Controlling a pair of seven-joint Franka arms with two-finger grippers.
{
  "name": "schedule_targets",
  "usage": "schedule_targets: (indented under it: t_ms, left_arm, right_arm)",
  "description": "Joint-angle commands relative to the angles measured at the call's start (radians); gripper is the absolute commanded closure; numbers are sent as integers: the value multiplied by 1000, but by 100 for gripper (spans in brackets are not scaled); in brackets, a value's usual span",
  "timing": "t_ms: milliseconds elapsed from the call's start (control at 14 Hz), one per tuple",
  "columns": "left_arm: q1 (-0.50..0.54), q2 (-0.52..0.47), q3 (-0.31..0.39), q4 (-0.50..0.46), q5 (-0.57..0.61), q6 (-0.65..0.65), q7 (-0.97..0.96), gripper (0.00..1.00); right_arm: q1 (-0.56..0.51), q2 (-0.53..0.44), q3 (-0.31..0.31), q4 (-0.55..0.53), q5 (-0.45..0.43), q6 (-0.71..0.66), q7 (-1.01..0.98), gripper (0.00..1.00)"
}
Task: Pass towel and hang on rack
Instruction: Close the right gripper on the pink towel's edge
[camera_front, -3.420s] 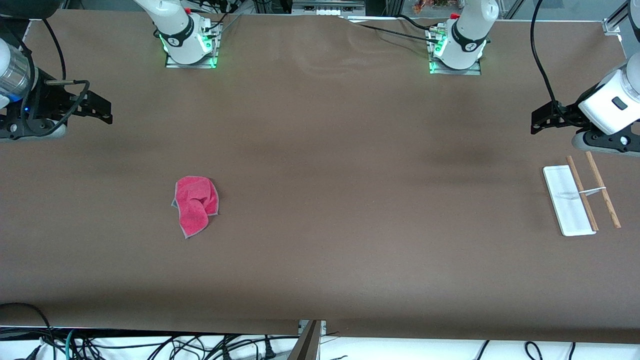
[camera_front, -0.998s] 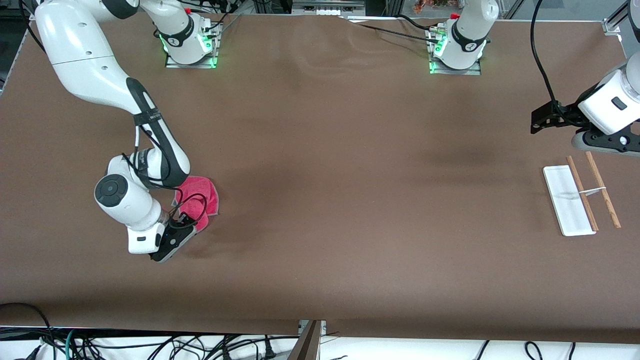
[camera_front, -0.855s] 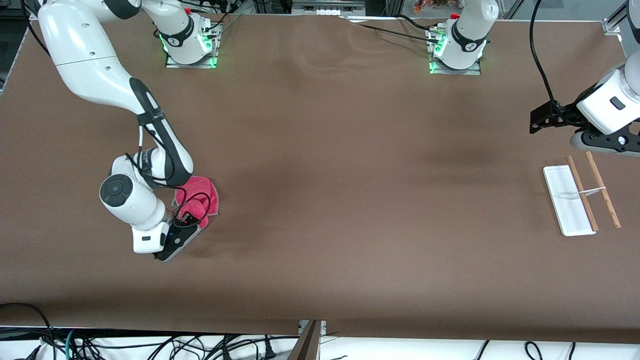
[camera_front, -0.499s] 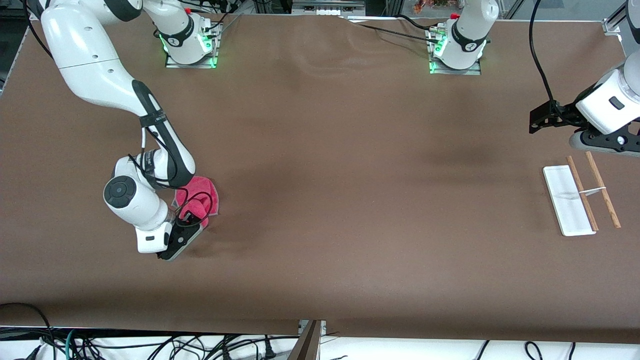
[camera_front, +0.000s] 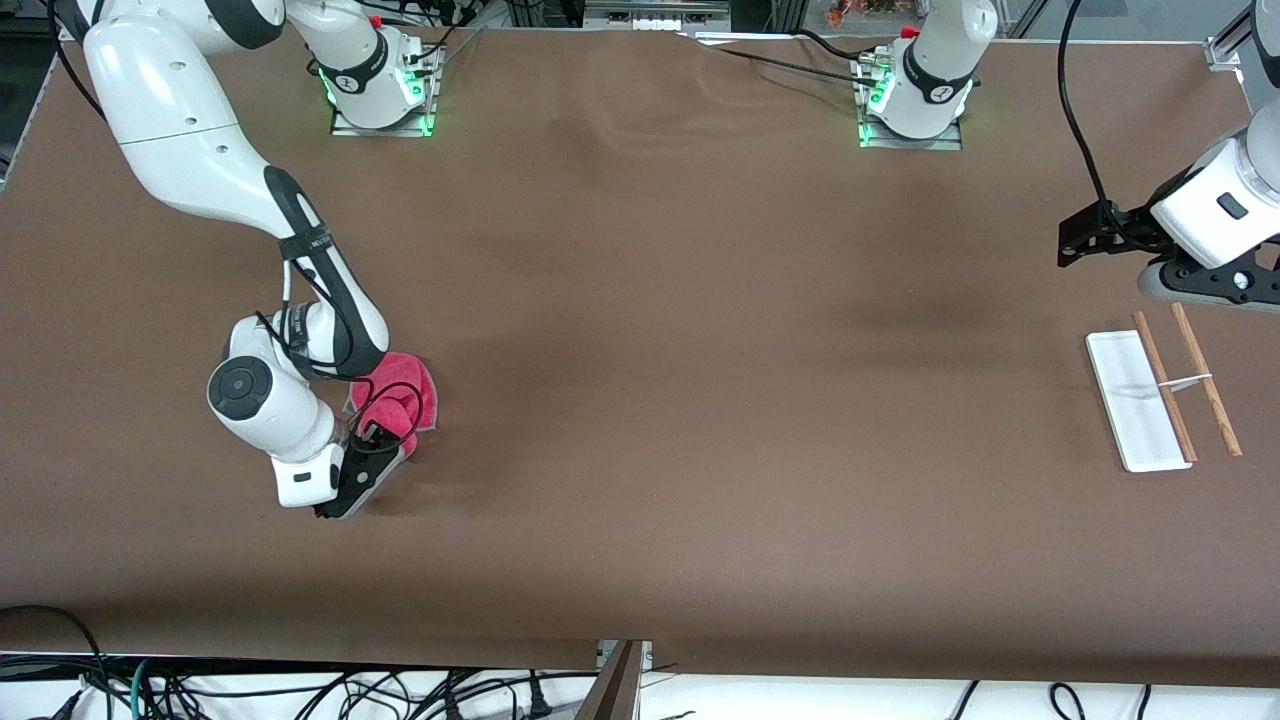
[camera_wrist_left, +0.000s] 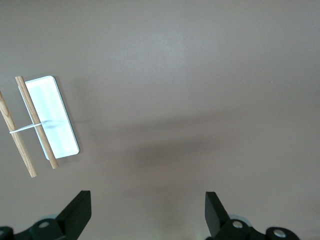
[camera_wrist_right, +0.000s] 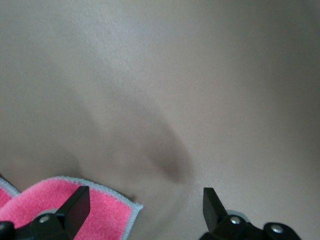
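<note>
The pink-red towel (camera_front: 400, 395) lies crumpled on the brown table near the right arm's end. My right gripper (camera_front: 385, 465) hangs open low over the towel's edge nearest the front camera. In the right wrist view the towel's grey-trimmed corner (camera_wrist_right: 107, 210) lies between the open fingers, by one fingertip (camera_wrist_right: 77, 202). The rack (camera_front: 1160, 395), with a white base and two wooden rods, stands upright near the left arm's end. It also shows in the left wrist view (camera_wrist_left: 42, 122). My left gripper (camera_front: 1085, 238) waits open in the air beside the rack.
The two arm bases (camera_front: 380, 95) (camera_front: 915, 100) stand along the table's edge farthest from the front camera. Cables (camera_front: 300, 695) hang below the table's edge nearest to the front camera.
My right arm came in from the table's end and lowered its open gripper over the towel's edge. In the last second it shifted slightly toward the towel. The left arm barely moved.
</note>
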Motion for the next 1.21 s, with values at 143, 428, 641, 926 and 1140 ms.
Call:
schedule_targets:
  t_ms: [143,428,641,926,1140]
  left_arm:
    - [-2,-17,-2,-7,23,-7,12,0]
    - [-2,-15,-1,-7,21,-7,12,0]
    - [-2,-15,-1,-7,23,-7,12,0]
    - [-2,-17,-1,-7,21,-7,12,0]
    - [-2,-15,-1,-7,23,-7,14,0]
  right_arm:
    - [-9,7,8,13,-16,-59,-17,0]
    - [-12,2,10,15,-11,-101,-17,0]
    - [-14,4,10,15,-11,-104,-16,0]
    - [-14,7,10,15,-9,-104,-16,2]
    - [-12,7,10,15,-8,-104,-14,18]
